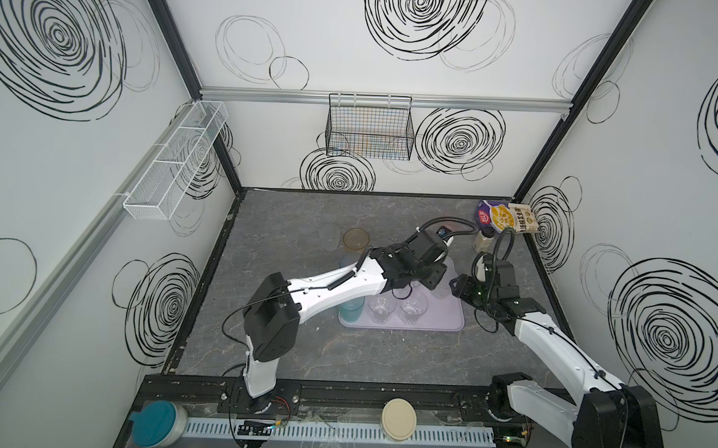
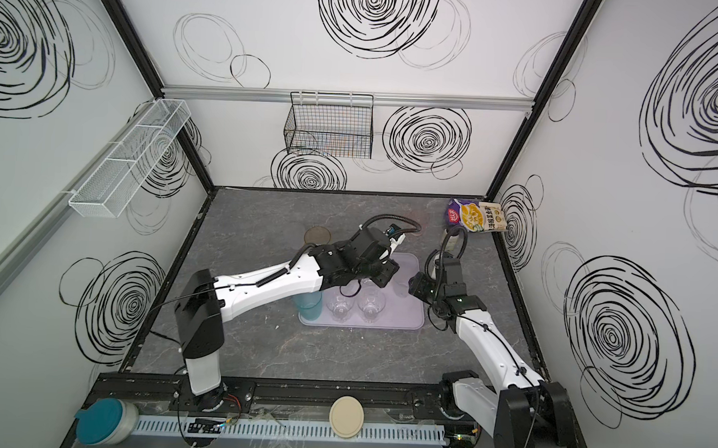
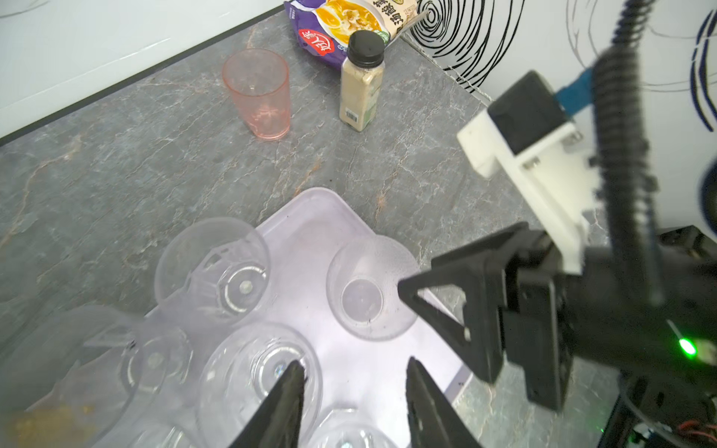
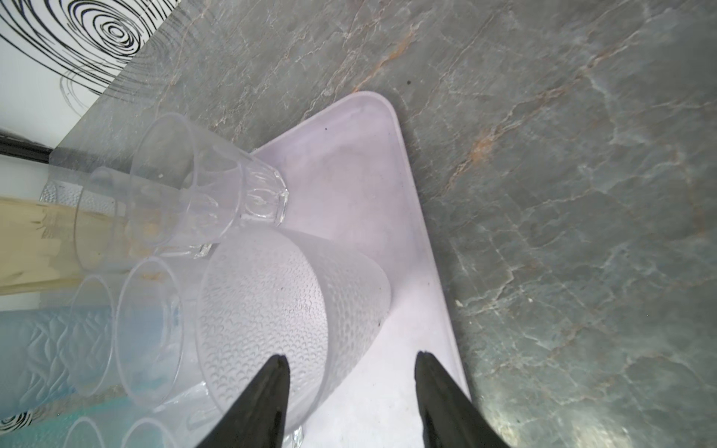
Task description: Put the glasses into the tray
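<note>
My left gripper (image 3: 355, 366) hangs low over the tray (image 3: 310, 217), jaws parted and gripping nothing. One tip sits above the rim of a clear glass (image 3: 260, 380) standing there. My right gripper (image 4: 351, 358) is over the tray's right side, jaws also apart with only bare tray between them. One finger is close by the frosted glass (image 4: 291, 310); whether it touches, I cannot tell. I judge both arms are at the letting-go end of a placement. Several glasses stand upright and crowded on the tray, the frosted one a little apart from the cluster.

Next I need to rise straight up, clear of the rims, before swinging anywhere. A sideways move now could tip the packed glasses.

Some glasses are not yet in. The pink glass (image 3: 258, 93) stands on the table beyond the tray. The amber glass (image 1: 356, 239), with a pale one (image 1: 329, 236) just beside it, stands off the tray's far left corner.

The bottle (image 3: 362, 85) is near the pink glass, with the snack bag (image 3: 349, 23) behind it, so my right arm must close on the glass alone. My two arms are near each other over the tray. My left arm also lies above the teal glass (image 1: 351, 310) at the tray's left edge.
</note>
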Tool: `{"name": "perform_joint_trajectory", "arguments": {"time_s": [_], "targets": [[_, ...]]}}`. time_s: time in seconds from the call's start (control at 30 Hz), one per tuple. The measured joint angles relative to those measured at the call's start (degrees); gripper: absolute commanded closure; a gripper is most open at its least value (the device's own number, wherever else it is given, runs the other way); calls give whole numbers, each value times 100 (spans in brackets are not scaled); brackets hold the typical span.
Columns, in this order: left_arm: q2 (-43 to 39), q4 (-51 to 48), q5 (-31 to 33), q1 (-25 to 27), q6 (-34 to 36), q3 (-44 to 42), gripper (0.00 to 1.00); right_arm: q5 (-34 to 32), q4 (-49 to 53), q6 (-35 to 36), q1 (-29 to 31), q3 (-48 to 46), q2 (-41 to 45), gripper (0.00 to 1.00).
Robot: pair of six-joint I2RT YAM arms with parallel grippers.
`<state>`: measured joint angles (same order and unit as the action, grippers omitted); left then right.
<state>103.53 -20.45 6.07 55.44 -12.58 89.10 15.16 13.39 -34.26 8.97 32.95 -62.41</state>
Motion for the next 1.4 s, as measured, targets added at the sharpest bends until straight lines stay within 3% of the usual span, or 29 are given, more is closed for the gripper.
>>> {"name": "perform_joint_trajectory", "arguments": {"time_s": [0.17,0.43,0.63,0.87,1.4], "targets": [[-1207,402,107,-597,109,-1163,47,-245,-9,103,129,260,-374,54],[-2922,1119,369,-2533,98,-2990,39,-616,-79,256,306,503,-817,68],[-3357,1471,400,-3480,24,-3711,37,-890,-74,374,459,970,-1322,78],[-3305,1740,256,-3602,-116,-3985,35,-1158,170,601,577,1659,-2031,90],[-3163,1982,44,-3812,-227,-4159,34,-2074,754,986,575,3029,-3025,88]]}}
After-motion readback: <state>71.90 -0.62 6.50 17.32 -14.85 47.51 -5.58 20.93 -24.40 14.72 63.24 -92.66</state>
